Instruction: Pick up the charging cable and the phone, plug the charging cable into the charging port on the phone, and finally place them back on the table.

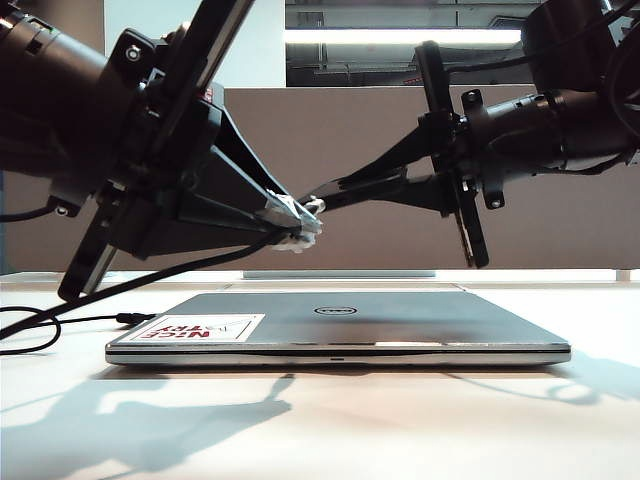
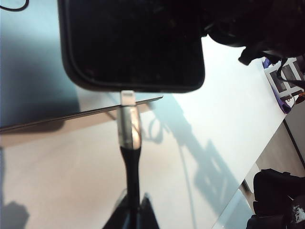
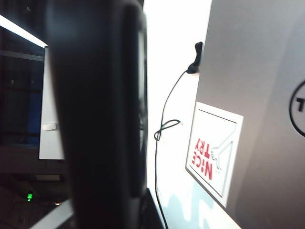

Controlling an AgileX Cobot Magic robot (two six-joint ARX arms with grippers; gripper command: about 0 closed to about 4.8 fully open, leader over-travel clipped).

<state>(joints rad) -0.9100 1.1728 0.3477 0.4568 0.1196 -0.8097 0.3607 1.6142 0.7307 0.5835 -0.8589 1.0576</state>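
Laptop, silver and closed, is seen nearest on the white surface. Above it, the charging cable is pinched in the shut jaws of the left gripper, its silvery connector touching the phone's edge. The phone is clamped edge-on by the right gripper, jaws closed on it.

Left end effector and right end effector raised, tips nearly meeting, both apparently clamped.
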